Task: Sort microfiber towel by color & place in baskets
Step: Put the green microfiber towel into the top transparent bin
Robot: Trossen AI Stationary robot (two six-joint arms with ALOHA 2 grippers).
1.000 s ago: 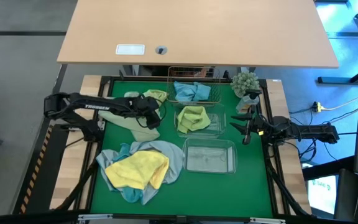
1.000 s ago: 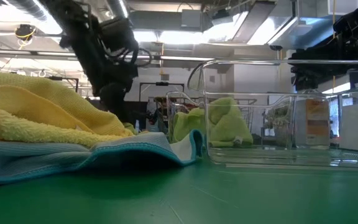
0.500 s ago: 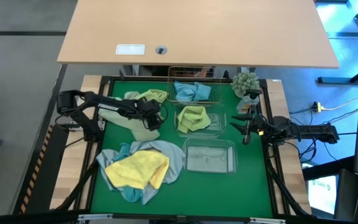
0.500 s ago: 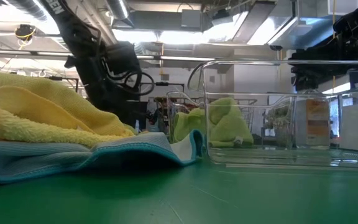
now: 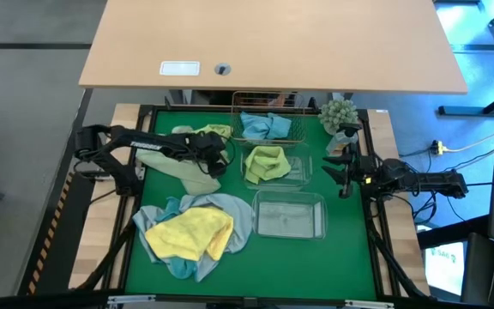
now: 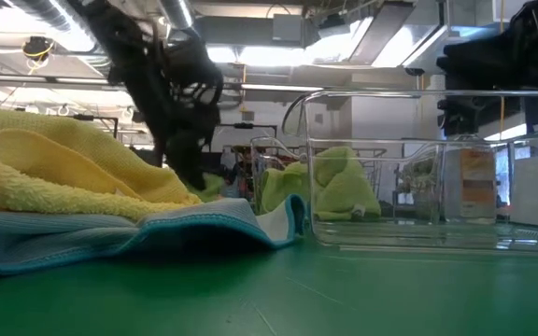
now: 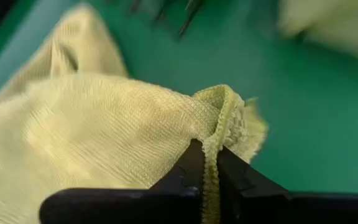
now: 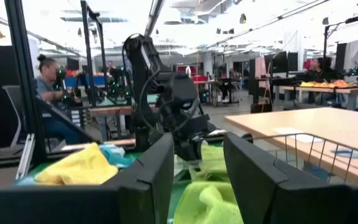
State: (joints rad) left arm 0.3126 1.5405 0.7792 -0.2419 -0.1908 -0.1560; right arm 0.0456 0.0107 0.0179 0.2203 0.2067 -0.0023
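high view — camera overhead, facing straight down on the whole green table (image 5: 350, 266) and both arms. low view — at table-top height, facing level across the mat into the room, very near the yellow towel (image 6: 54, 173). left wrist view — close over a pale green towel (image 7: 92, 130). right wrist view — facing across the table, sharing the left arm (image 8: 148, 74) with the high view.

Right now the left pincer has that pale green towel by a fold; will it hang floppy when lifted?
Likely floppy: the pale green towel bunches in soft folds where the left pincer is shut on its hem. Probably light. It may drag, since most still lies on the mat.
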